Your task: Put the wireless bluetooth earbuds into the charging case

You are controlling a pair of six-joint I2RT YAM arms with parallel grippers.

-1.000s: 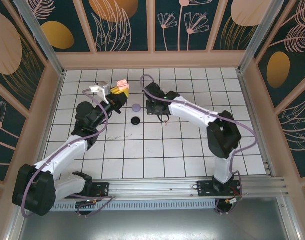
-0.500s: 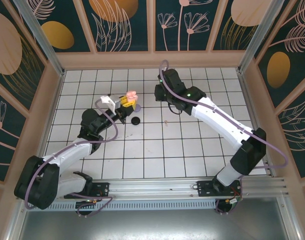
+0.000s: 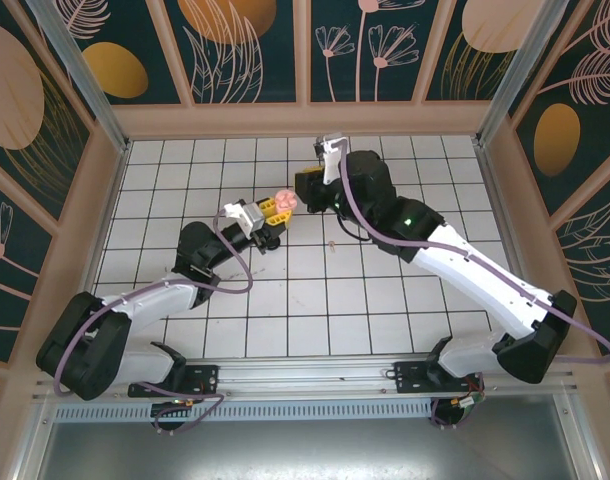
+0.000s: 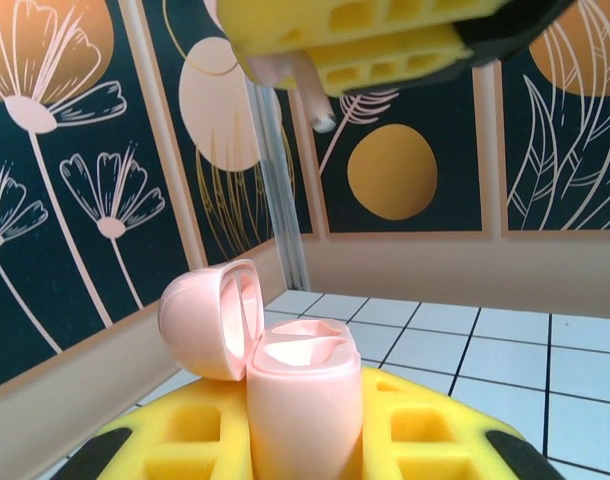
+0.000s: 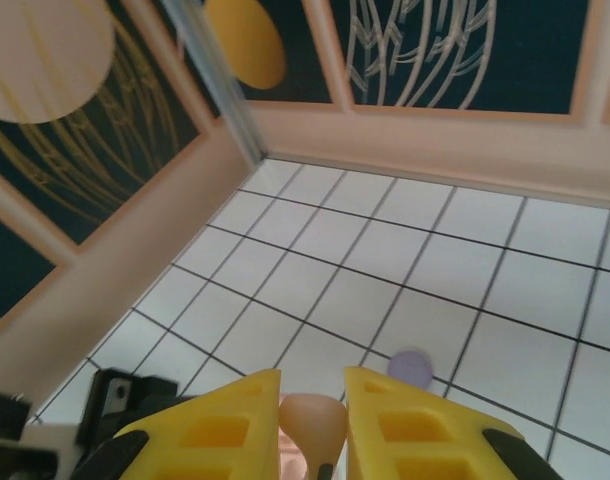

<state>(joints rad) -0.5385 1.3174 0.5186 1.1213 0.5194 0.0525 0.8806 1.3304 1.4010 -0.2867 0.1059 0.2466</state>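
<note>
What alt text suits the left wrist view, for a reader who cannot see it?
An open pale pink charging case, lid tipped left, stands gripped in the left claw. Above it the right claw holds a pale pink earbud, stem pointing down. Behind are white tiles and dark floral walls.

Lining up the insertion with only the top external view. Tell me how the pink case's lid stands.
Observer: Open. The left wrist view shows the pink case gripped in the left hand, its lid tilted back on the hinge.
Operator: Report what the right hand carries.
Observer: A pale pink earbud, pinched in the right hand, seen from the right wrist view.
Operator: Name what lies ahead of it.
Observer: A lilac disc, flat on the tiled table.
</note>
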